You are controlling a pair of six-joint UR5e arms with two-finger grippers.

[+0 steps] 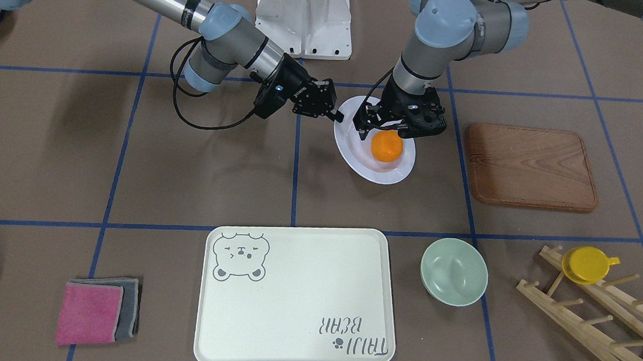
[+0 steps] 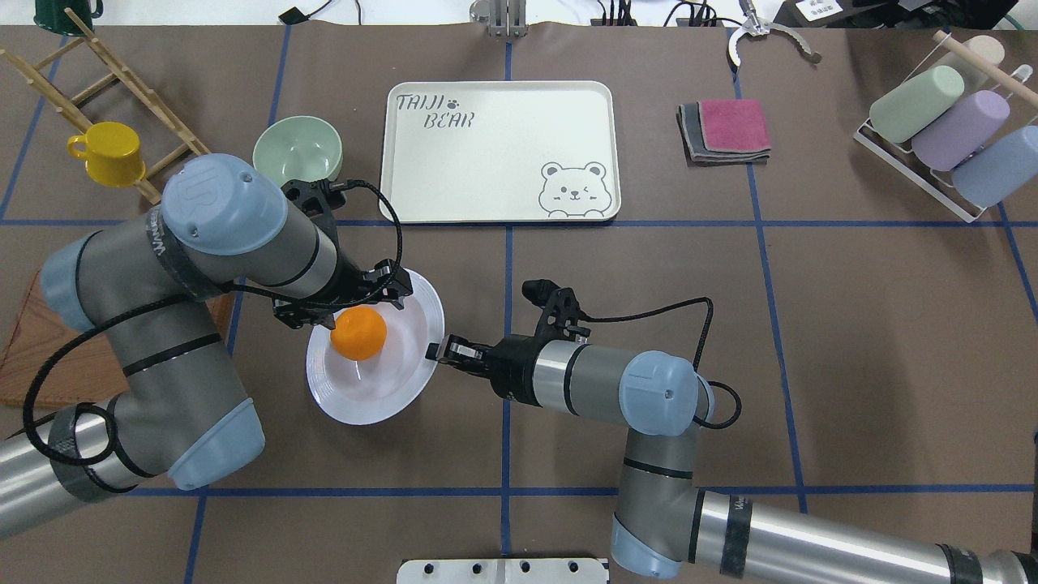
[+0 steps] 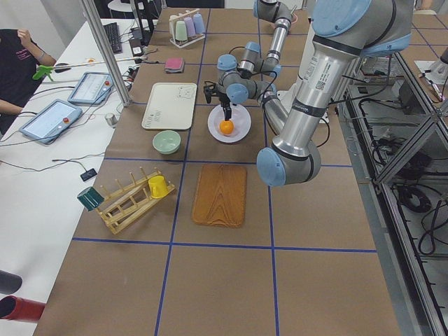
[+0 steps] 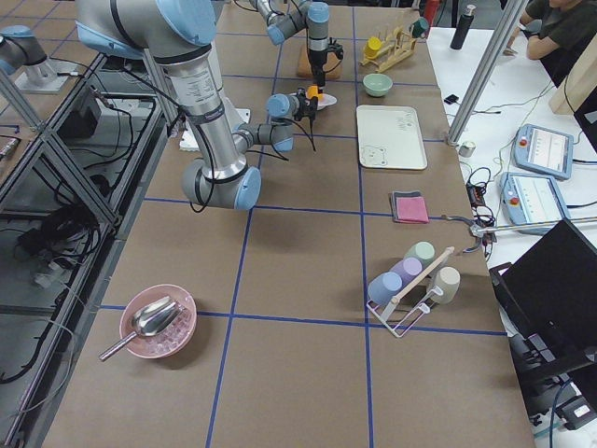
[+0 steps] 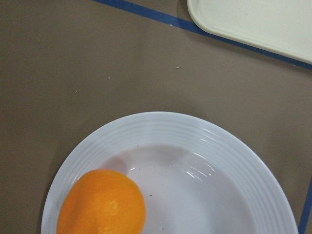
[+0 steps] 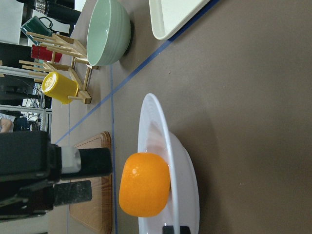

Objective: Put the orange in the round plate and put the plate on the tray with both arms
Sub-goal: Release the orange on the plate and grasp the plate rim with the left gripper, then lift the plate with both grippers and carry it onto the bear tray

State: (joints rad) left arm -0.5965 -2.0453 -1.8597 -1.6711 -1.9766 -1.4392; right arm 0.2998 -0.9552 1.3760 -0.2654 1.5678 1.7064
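The orange [image 1: 386, 145] [image 2: 358, 332] lies inside the white round plate [image 1: 394, 171] [image 2: 365, 397], toward the side nearer my left arm. My left gripper [image 1: 386, 127] [image 2: 353, 308] hangs open just above the orange, and its two fingers [image 6: 92, 163] stand apart and off the fruit. My right gripper [image 1: 336, 115] [image 2: 434, 350] is shut on the plate's ribbed rim at the edge facing the right arm. The cream tray [image 1: 297, 296] [image 2: 495, 154] lies flat beyond the plate with nothing on it.
A brown wooden board [image 1: 529, 165] lies beside the plate on the left arm's side. A pale-green bowl [image 1: 454, 270] sits next to the tray, and a yellow cup [image 1: 587, 264] hangs on a wooden rack. A pink cloth [image 1: 90, 311] lies on the tray's other side.
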